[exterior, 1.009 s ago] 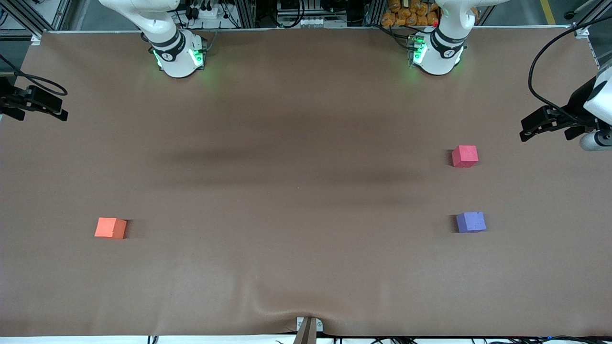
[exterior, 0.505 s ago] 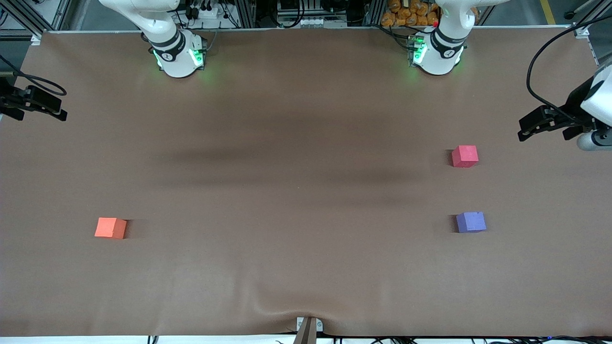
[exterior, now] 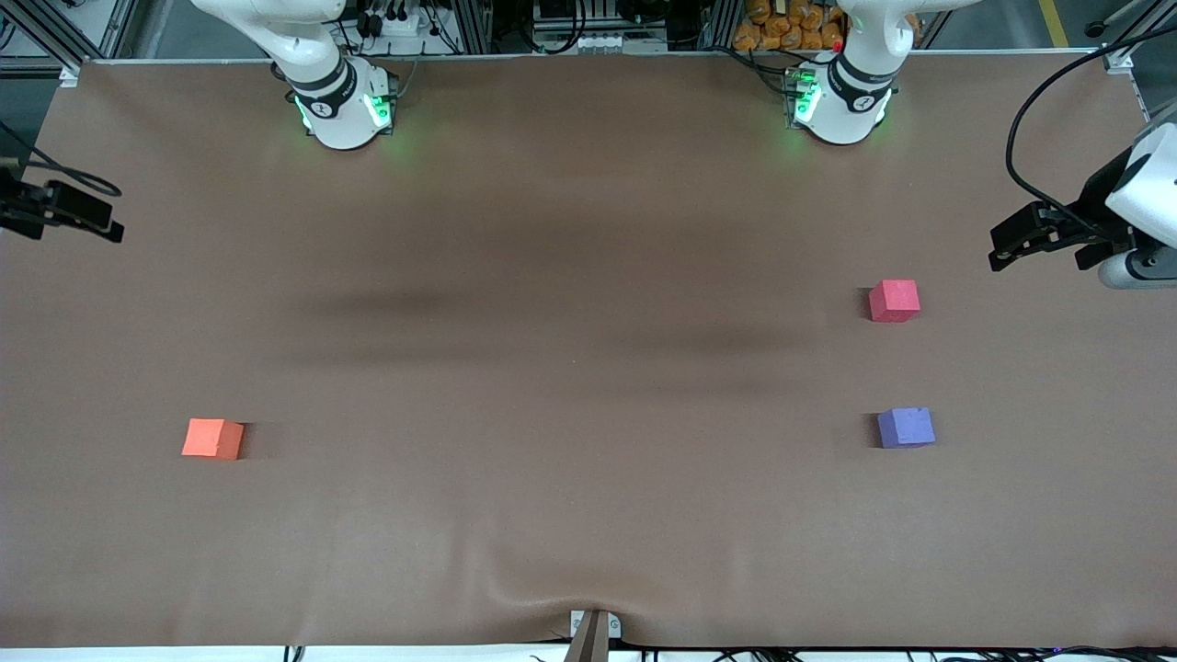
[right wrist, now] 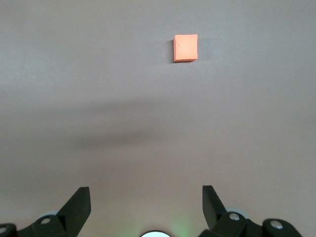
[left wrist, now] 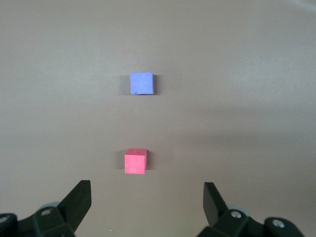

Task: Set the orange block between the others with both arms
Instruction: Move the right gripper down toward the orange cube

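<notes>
The orange block (exterior: 212,439) lies on the brown table toward the right arm's end; the right wrist view also shows this orange block (right wrist: 185,47), well away from the fingers. The pinkish-red block (exterior: 894,301) and the purple block (exterior: 906,428) sit toward the left arm's end with a gap between them, the purple one nearer the front camera. My left gripper (exterior: 1000,250) hangs open over the table's edge at that end, and its wrist view shows the red block (left wrist: 135,161) and purple block (left wrist: 141,83) ahead of the gripper (left wrist: 147,197). My right gripper (exterior: 110,228) is open and empty, as the right gripper (right wrist: 146,197) shows.
The two arm bases (exterior: 345,110) (exterior: 841,106) stand with green lights along the table's edge farthest from the front camera. The brown table cover has a wrinkle (exterior: 542,588) by a small bracket (exterior: 593,630) at the nearest edge. A black cable (exterior: 1039,110) loops above the left gripper.
Both grippers have drifted a little: the left one slightly toward the table's middle, the right one slightly outward over its end. The blocks have not moved.
</notes>
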`<action>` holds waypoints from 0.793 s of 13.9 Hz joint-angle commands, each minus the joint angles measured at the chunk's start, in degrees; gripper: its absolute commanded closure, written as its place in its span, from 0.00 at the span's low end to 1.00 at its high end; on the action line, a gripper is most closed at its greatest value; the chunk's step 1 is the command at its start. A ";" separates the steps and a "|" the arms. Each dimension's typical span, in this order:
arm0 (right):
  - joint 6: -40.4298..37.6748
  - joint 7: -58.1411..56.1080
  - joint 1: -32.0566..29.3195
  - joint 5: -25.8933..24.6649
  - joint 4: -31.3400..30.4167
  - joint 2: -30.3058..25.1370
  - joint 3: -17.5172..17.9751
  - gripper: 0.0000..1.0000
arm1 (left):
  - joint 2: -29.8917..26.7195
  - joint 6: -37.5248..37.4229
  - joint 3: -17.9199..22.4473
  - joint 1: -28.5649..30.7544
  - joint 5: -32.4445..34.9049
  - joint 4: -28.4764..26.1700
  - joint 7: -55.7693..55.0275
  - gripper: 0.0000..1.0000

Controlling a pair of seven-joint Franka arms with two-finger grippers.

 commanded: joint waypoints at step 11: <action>23.02 -2.66 -5.81 -1.57 0.89 23.28 0.86 0.00 | -0.08 -0.39 -0.36 -0.08 1.50 0.31 0.45 0.00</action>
